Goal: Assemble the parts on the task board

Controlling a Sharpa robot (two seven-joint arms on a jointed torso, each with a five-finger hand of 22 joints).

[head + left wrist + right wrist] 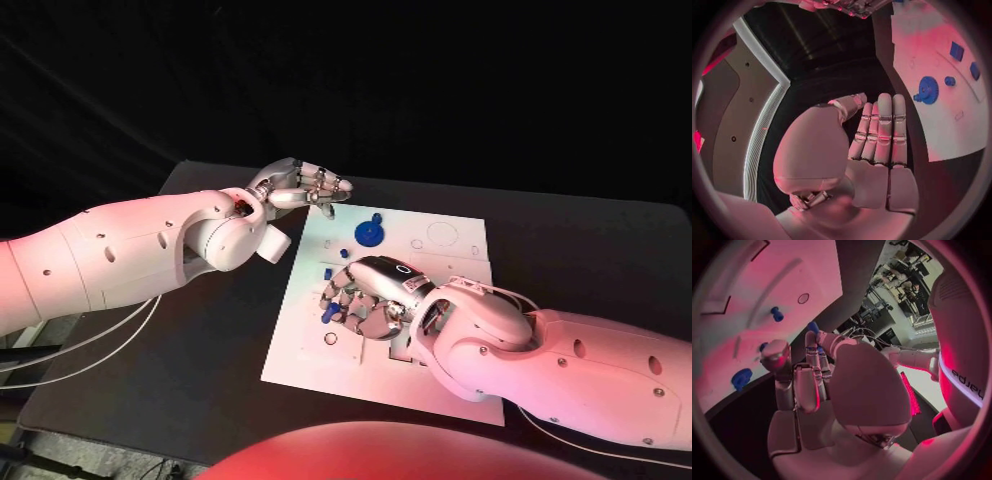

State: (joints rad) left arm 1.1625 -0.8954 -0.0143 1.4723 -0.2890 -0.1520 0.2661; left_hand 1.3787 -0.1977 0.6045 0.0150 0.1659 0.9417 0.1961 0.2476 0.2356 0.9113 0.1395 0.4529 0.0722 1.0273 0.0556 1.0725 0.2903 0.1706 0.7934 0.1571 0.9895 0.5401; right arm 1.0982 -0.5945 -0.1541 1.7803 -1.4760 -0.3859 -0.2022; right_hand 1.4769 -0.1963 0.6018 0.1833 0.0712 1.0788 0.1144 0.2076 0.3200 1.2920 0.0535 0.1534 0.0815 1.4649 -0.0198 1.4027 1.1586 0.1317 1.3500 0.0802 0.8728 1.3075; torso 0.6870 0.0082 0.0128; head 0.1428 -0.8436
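I read the task as under way, with most of it left to do. In the head view the white board [433, 300] lies at the centre of the frame on the black table [606, 250], and its recesses and round holes mostly look unfilled. A blue gear [371, 232] sits on the board's upper part, just below and right of my left hand [303, 187]; I cannot tell whether it is seated on a peg or merely lying there. In the left wrist view the same gear [927, 90] shows with a small blue peg [949, 80] just beside it and two blue blocks [957, 51] further up the frame. The left hand holds nothing, fingers straight and pressed together, off the board's upper left edge. My right hand [368, 300] is over the board's middle left, fingers curled down; the right wrist view shows a blue piece [812, 328] at its fingertips, but I cannot tell whether it is gripped or only touched. Another loose peg [776, 314] lies on the board nearby.
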